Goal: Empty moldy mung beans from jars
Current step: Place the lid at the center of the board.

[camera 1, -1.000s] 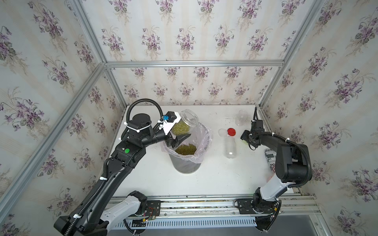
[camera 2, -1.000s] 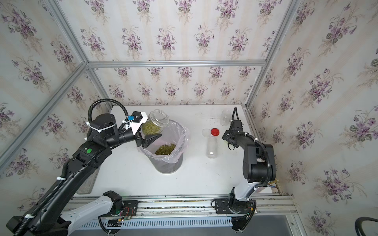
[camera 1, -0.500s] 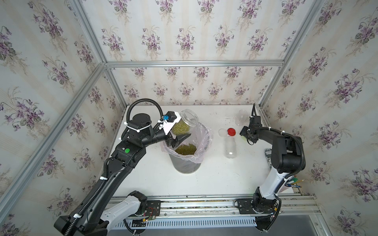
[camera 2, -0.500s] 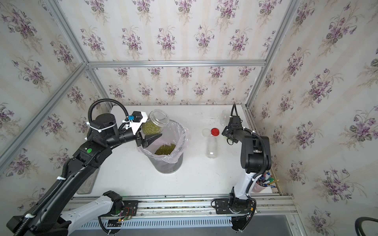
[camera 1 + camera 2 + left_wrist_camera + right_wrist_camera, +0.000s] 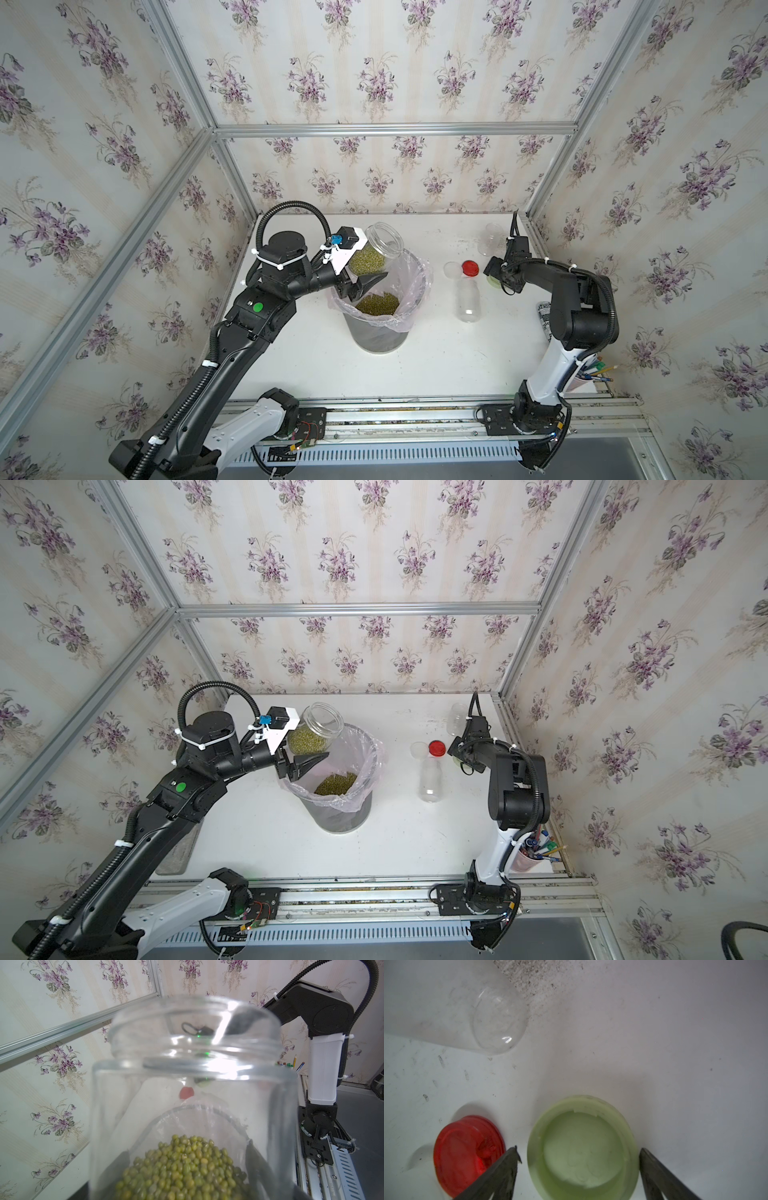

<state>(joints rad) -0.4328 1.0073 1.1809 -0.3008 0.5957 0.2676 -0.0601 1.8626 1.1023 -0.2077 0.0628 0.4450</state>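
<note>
The left gripper (image 5: 365, 268) clamps a lidless jar (image 5: 376, 251) above the bin's (image 5: 378, 338) 11 o'clock rim, mouth angled up toward 1 o'clock, so its beans (image 5: 182, 1167) sit at the base until tipped; other beans lie in the bin. At the bin's 3 o'clock the right gripper (image 5: 578, 1150) stands open astride the green lid (image 5: 583, 1126), parked by the red lid (image 5: 467, 1147), clear of pouring.
</note>
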